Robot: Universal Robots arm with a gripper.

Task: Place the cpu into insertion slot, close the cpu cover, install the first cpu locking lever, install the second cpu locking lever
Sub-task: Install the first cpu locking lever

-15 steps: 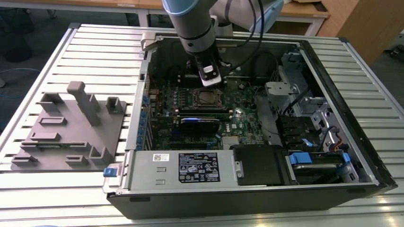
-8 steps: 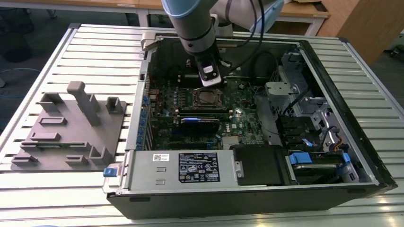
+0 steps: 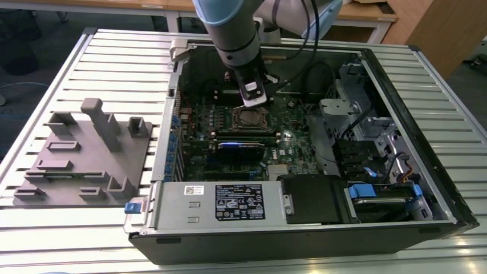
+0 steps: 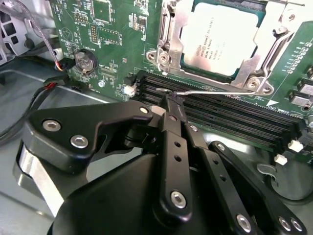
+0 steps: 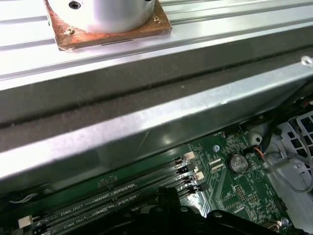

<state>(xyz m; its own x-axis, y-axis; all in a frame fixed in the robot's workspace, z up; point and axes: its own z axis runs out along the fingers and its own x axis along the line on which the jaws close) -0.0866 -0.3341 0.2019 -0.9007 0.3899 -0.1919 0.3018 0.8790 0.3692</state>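
Observation:
The cpu (image 4: 220, 41), a silver-grey square chip, lies flat in the insertion slot (image 3: 250, 119) on the green board. The cpu cover (image 4: 167, 44), a metal frame, is down around the chip. A thin wire locking lever (image 4: 215, 91) runs along the cover's edge beside the memory slots. My gripper (image 4: 168, 100) is shut, and its black fingertips sit at the hooked end of that lever. In the exterior view the gripper (image 3: 256, 101) hangs inside the case just behind the slot. The first wrist view has the fingertips (image 5: 168, 196) over the memory slots.
Long black memory slots (image 4: 230, 115) lie right under the fingers, and a coin battery (image 4: 84, 61) sits nearby. The case's metal wall (image 5: 146, 132) rises close behind. The power supply box (image 3: 228, 202), a blue-edged card (image 3: 242, 145) and a drive cage (image 3: 357, 120) crowd the case. A grey fixture (image 3: 84, 154) lies outside it.

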